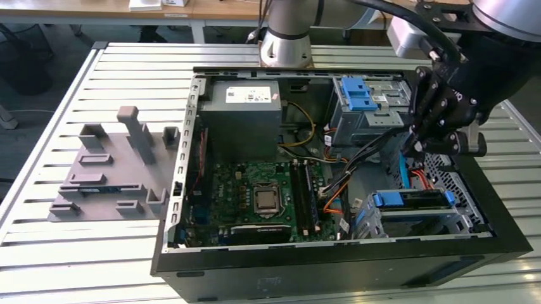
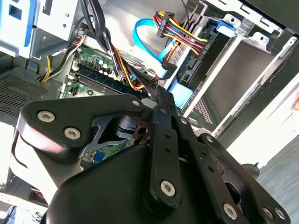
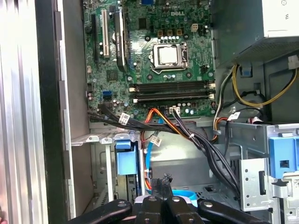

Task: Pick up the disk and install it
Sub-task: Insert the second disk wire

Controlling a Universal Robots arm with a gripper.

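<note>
Exterior view gives us the clearest relation: the gripper (image 1: 420,147) hangs inside the open case (image 1: 182,190), at the exterior view's right side. The disk (image 1: 412,199) lies below it and a little nearer to the camera. The disk sits in the lower cage (image 1: 439,223), in the near right corner of the case. We see its dark body with the blue frame at both ends. Its long axis runs from the exterior view's left to its right, roughly along the near wall of the case. We judge it is seated in the cage or almost seated, but we cannot tell how deep.

In the first wrist view, the fingers (image 3: 164,179) are pressed close together and the end of a flat blue cable is between them. The blue end of the disk (image 3: 126,161) stands to one side of the tips, apart from them. The bundle of cables (image 3: 187,133) crosses between the tips and the motherboard (image 3: 154,56).

The second wrist view agrees: the gripper (image 2: 160,93) is narrow and shut on the end of the flat blue cable (image 2: 147,42), which curves away just beyond it.
</note>
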